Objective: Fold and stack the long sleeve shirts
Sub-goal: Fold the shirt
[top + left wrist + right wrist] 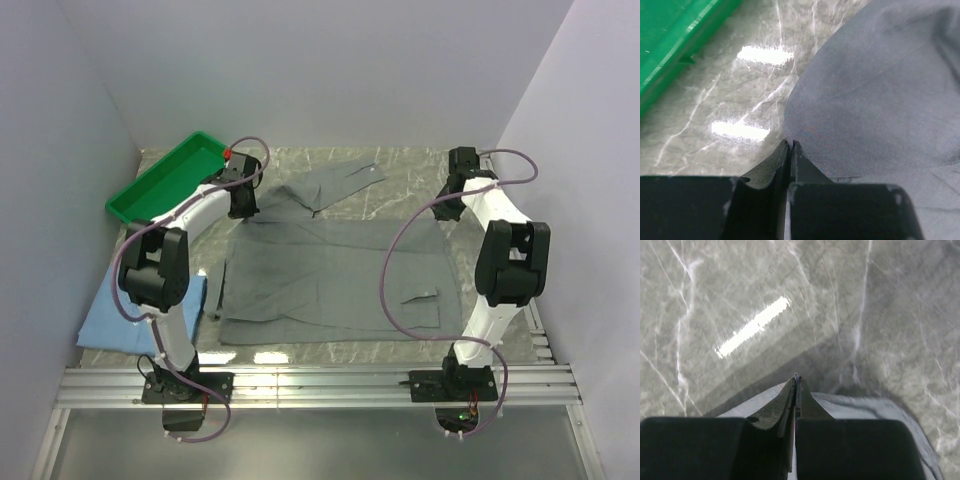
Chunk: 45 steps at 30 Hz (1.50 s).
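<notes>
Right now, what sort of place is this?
Probably a robotics lab cell, not a home: plain white walls box in a marble-look table, both arms are bolted to a metal rail at its near edge, and a grey shirt lies spread for folding.

Green tray (165, 178) just beside the left gripper (791, 146); open tabletop (415, 160) beyond the grey shirt (330, 280).

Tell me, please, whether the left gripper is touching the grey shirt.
Touching: the left wrist view shows the left gripper pinching the edge of the grey shirt.

a robot lab cell: white walls (320, 70) around a table (400, 170), two arms (500, 270) bolted to a rail (320, 385).
</notes>
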Available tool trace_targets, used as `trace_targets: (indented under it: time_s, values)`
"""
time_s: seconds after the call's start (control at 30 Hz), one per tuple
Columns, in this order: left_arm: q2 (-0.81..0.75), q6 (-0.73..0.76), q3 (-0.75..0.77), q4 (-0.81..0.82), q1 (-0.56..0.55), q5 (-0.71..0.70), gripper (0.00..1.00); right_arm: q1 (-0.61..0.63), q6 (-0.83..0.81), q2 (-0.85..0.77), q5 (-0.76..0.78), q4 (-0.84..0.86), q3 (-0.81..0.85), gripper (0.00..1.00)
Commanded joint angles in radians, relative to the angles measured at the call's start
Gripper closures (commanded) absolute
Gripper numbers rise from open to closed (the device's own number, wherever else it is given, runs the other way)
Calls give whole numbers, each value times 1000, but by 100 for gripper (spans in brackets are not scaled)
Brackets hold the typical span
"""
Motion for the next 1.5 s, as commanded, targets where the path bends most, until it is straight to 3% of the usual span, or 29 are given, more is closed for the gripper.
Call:
trace_targets:
  time_s: [0.0,0.57,0.77,1.13,1.2,1.37,1.47]
  values:
    - [-113,-8,-63,29,4,-12,99,-4,11,-109,0,44,-68,100]
    - [-354,-88,-359,42,-1,23,99,-4,110,-360,-75,164,-392,100]
    - [-402,-132,-448,46,-25,19,94,-2,134,-434,-92,211,-514,100]
    - [-441,-322,-614,34,-36,54,78,0,167,-465,-137,296,-717,96]
    - [-448,-344,-631,31,-35,42,67,-2,164,-470,-121,292,-729,93]
    - [-483,-352,-637,8,-10,11,55,-2,158,-525,-45,260,-735,89]
    - [-512,-324,-606,-10,28,17,42,1,143,-580,-14,250,-720,80]
